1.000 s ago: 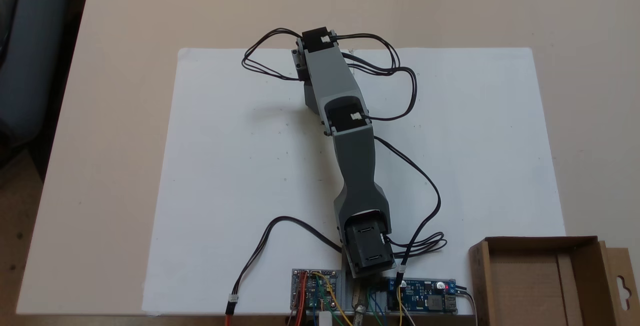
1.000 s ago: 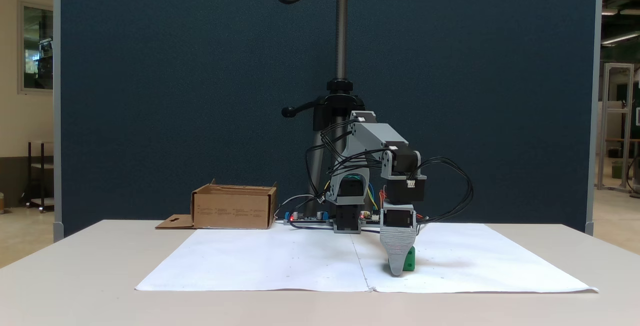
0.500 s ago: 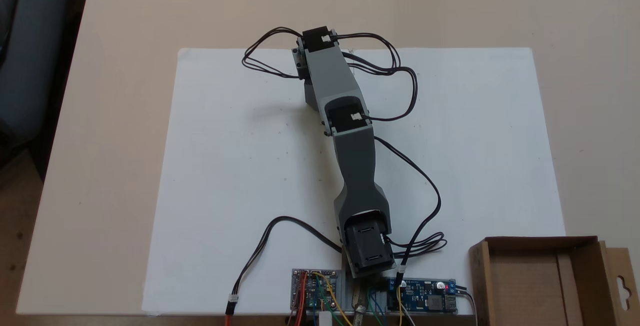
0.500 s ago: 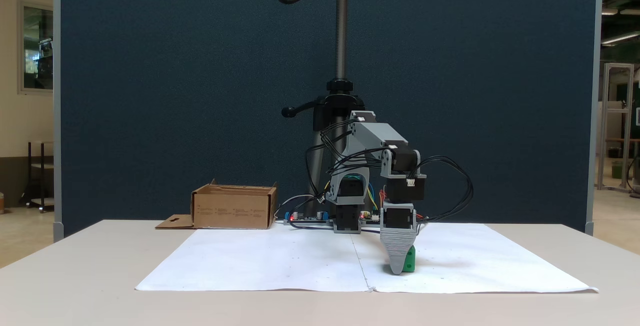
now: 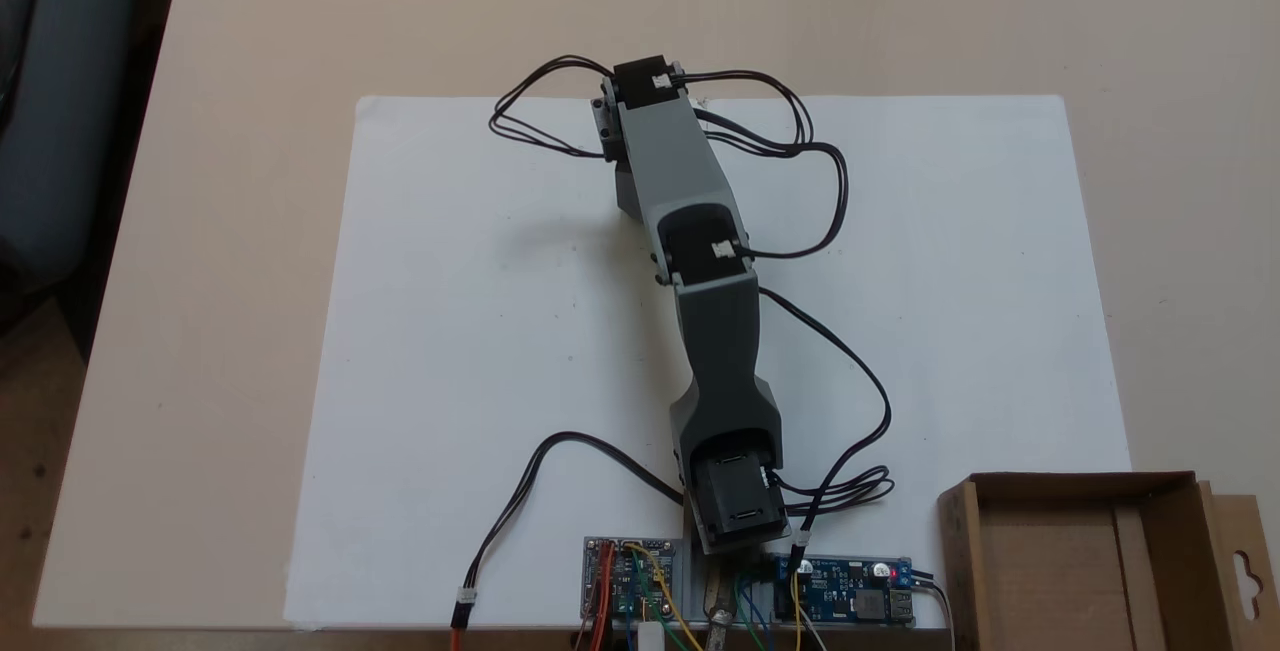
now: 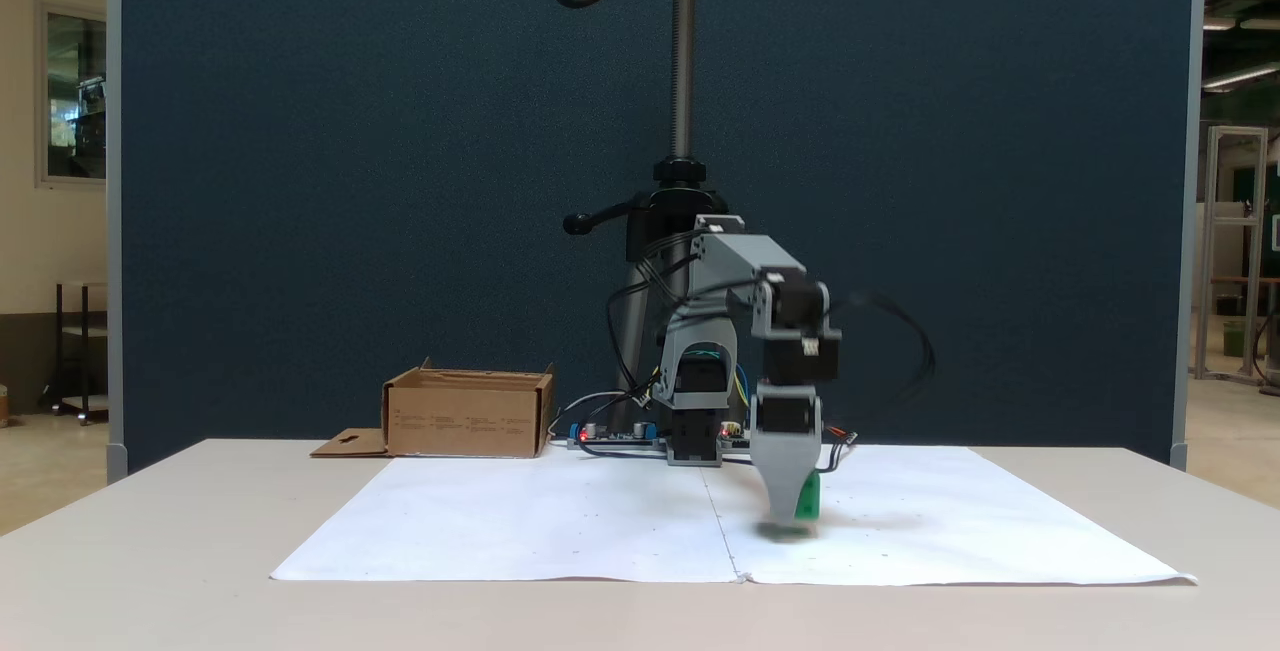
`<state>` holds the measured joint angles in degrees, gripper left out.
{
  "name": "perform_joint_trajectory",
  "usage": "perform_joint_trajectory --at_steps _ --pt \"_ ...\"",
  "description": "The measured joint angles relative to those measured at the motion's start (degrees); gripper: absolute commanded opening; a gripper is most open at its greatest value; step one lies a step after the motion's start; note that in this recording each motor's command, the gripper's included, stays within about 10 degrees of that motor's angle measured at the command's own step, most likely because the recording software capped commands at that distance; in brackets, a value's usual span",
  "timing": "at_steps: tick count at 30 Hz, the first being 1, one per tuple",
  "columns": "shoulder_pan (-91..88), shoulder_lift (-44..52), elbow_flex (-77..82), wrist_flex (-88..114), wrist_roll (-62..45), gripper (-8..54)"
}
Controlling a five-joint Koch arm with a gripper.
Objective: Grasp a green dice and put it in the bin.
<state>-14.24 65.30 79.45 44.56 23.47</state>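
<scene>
One green dice [image 6: 808,498], a small plastic cube, sits clenched in your ribbed grey tool [image 6: 790,509] just above white paper [image 6: 560,521]; cardboard bin [image 6: 467,417] stands apart.

green dice [image 6: 808,496]: small bright green cube, blurred in the side-on fixed view; it sits against the tip of my gripper [image 6: 790,511], raised just off the white paper, its shadow beneath, toward the paper's near edge and right of its middle crease.
bin [image 5: 1085,556]: brown cardboard box, low walls, open top, nothing visible inside; a flap with a hang-hole lies flat beside it. It stands upright on the table [image 5: 250,51], at the paper's corner.
</scene>
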Motion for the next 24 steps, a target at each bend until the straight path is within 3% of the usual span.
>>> perform_joint_trajectory --at_steps 9,19,24 --pt "4.04 13.80 -0.09 10.55 -2.37 11.5" --pt "22.94 18.19 -18.37 23.99 -16.61 11.5" --pt "42.01 18.63 -29.00 33.22 -24.08 11.5"
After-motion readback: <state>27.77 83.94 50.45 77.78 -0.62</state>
